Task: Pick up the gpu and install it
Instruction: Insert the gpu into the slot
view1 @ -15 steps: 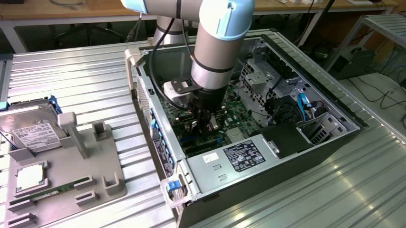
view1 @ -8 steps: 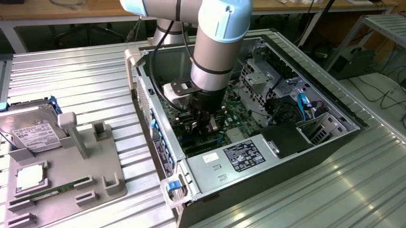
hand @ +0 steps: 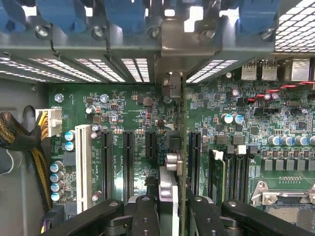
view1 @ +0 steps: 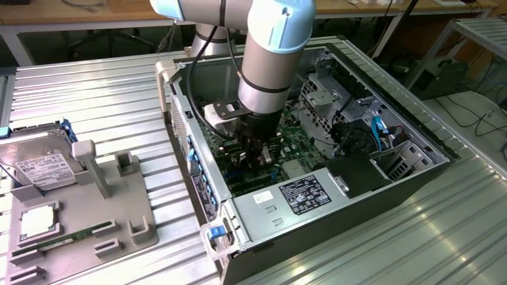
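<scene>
Arm (view1: 265, 53) is down inside the open PC case (view1: 412, 127), gripper (view1: 255, 155) just above the motherboard (view1: 297, 139). Fingers (hand: 145, 216) are pinched on the gpu (hand: 182, 147), which the wrist view sees edge-on: a thin vertical card running from between the fingers up to the rear slot openings. Its silver bracket (hand: 184, 54) sits at the case's rear wall, in line with one slot opening, between blue latches (hand: 128, 14). Card edge is right beside a black expansion slot (hand: 194, 162); can't tell if it's seated or just above.

Room around it: three more black slots (hand: 128, 164) and a white slot (hand: 82, 162) lie on one side of the card, bare. On the other side memory slots (hand: 236, 172) stand close, and the CPU socket (hand: 288, 201) beyond them. Capacitors (hand: 231, 118) are near the card edge. A braided cable bundle (hand: 19, 137) hugs the case wall, well apart from the card.

In the exterior view, the drive cage (view1: 333, 98) and blue SATA cable (view1: 379, 127) are on the right of the arm, the PSU (view1: 305, 196) toward the near end. Tight pocket, case walls on all sides.

Outside the case, on the exterior view's left, a grey fixture tray (view1: 111, 208) holds a hard drive (view1: 40, 166), a CPU (view1: 38, 221) and a memory stick (view1: 63, 240). All sits on a ribbed metal table (view1: 412, 237).
</scene>
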`<state>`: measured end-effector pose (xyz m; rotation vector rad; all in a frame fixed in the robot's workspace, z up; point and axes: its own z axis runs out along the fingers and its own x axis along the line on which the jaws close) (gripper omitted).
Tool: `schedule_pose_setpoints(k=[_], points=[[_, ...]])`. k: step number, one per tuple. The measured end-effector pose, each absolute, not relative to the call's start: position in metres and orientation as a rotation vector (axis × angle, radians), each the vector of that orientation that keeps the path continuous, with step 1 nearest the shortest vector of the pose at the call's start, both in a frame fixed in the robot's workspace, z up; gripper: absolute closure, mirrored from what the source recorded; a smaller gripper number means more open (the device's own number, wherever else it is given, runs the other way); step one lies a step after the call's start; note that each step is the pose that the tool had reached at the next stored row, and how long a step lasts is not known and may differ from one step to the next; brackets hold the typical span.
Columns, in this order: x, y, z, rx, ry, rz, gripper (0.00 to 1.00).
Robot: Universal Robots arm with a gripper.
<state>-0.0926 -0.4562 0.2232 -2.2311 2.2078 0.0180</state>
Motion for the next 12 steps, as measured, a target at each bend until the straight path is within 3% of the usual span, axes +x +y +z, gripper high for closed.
schedule_pose_setpoints(k=[4, 5, 12], points=[[-0.093, -0.456, 0.224, -2.230, 2.207, 0.018, 0.71], [-0.093, -0.456, 0.227, -2.231, 2.208, 0.018, 0.65], [-0.093, -0.456, 0.263, -2.231, 2.208, 0.017, 0.65]])
